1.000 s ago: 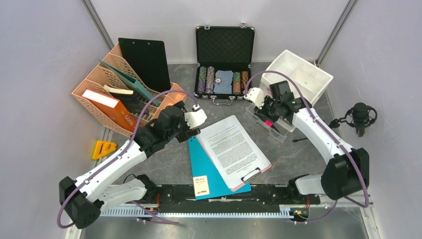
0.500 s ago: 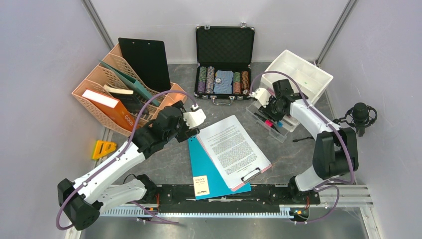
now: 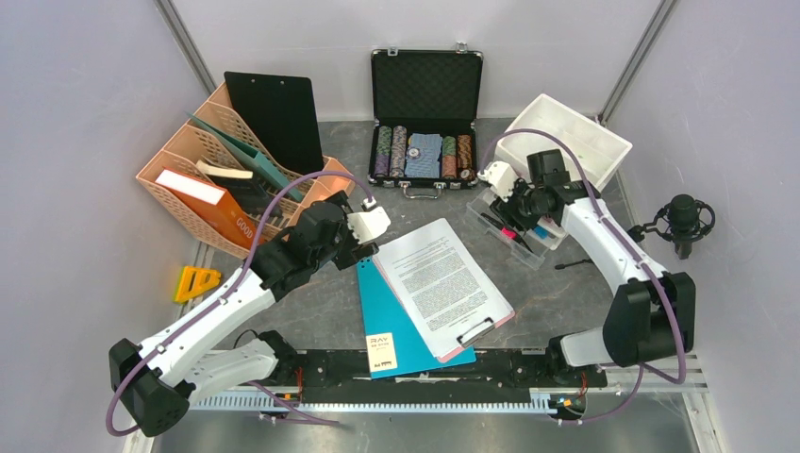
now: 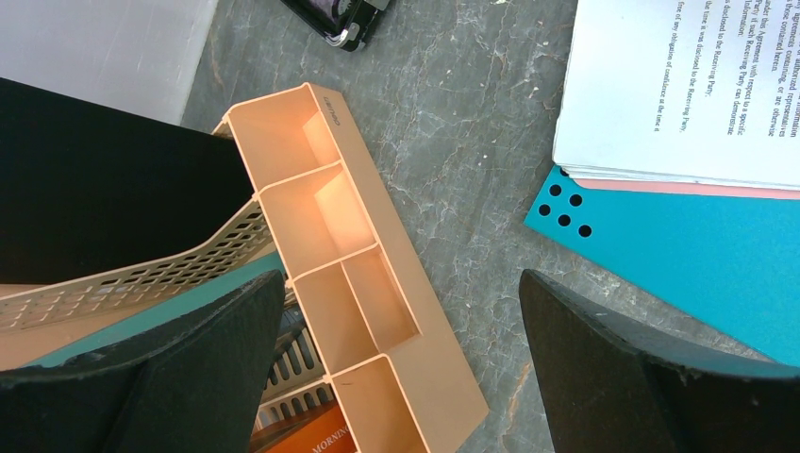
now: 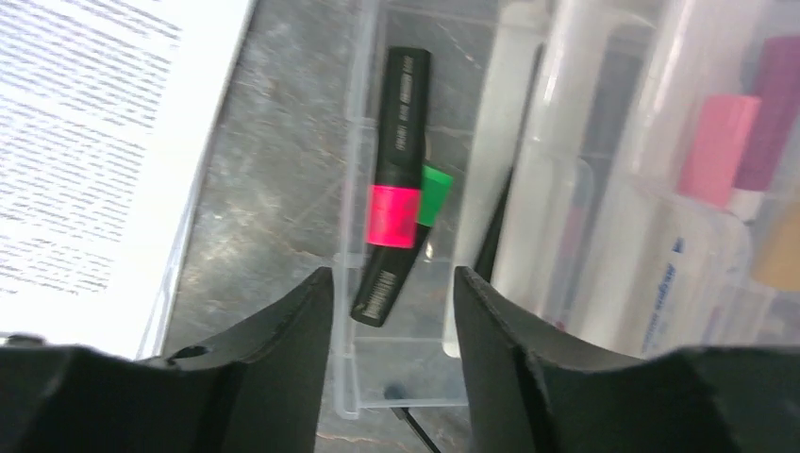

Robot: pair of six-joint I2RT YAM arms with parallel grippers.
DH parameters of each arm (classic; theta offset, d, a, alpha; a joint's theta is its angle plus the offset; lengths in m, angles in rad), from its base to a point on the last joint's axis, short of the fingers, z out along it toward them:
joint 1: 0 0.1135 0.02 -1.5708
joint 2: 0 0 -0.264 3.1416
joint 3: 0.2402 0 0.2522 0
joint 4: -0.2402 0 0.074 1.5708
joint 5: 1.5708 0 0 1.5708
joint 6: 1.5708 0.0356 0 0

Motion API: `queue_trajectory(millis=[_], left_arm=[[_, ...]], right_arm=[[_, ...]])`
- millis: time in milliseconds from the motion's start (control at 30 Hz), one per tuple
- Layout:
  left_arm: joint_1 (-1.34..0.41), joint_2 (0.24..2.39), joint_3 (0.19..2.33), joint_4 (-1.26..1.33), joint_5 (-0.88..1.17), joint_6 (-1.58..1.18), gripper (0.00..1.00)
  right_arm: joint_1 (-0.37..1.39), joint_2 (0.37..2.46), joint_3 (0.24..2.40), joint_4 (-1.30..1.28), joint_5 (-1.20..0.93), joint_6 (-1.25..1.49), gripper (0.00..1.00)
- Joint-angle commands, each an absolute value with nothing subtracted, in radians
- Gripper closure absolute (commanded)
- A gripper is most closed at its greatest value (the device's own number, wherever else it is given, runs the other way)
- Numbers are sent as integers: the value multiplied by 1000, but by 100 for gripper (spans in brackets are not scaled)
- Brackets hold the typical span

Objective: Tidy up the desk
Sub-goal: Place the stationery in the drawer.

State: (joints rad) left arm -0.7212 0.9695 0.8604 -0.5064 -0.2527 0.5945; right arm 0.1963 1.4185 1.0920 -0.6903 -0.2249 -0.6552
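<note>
The desk (image 3: 557, 293) is a dark grey mottled tabletop. My left gripper (image 3: 361, 243) is open and empty. In the left wrist view (image 4: 401, 278) it hovers over the front corner of the peach file organizer (image 4: 349, 274), next to a teal folder (image 4: 679, 255). My right gripper (image 3: 514, 212) is open and empty above a clear pen tray (image 3: 514, 231). In the right wrist view (image 5: 391, 274) a black highlighter with a pink band (image 5: 396, 189) lies in the tray below the jaws, over a green-capped pen (image 5: 436, 193).
A pink clipboard with printed pages (image 3: 443, 283) lies on the teal folder (image 3: 396, 326) at centre front. An open chip case (image 3: 425, 113) stands at the back, with a white bin (image 3: 566, 142) to its right. A microphone (image 3: 684, 222) is at the far right and a yellow object (image 3: 196, 281) at the left.
My right gripper has shifted a little to the right along the pen tray, and its arm has swung. My left arm has hardly moved.
</note>
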Motion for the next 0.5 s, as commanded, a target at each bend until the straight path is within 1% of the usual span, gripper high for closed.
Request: queue_trajectory(millis=[0, 133, 267, 333, 467], left_arm=[[-718, 950, 861, -476, -244, 600, 0], [-718, 945, 858, -475, -244, 599, 0], [-716, 947, 858, -475, -242, 594, 0], [-717, 948, 857, -475, -240, 592, 0], [-717, 945, 857, -478, -241, 592, 0]], right_arm=[[221, 1364, 1040, -726, -390, -645, 48], [297, 1320, 953, -689, -406, -636, 53], [344, 1338, 884, -638, -395, -613, 56], [348, 1363, 861, -602, -365, -600, 57], [348, 1417, 844, -513, -236, -579, 60]])
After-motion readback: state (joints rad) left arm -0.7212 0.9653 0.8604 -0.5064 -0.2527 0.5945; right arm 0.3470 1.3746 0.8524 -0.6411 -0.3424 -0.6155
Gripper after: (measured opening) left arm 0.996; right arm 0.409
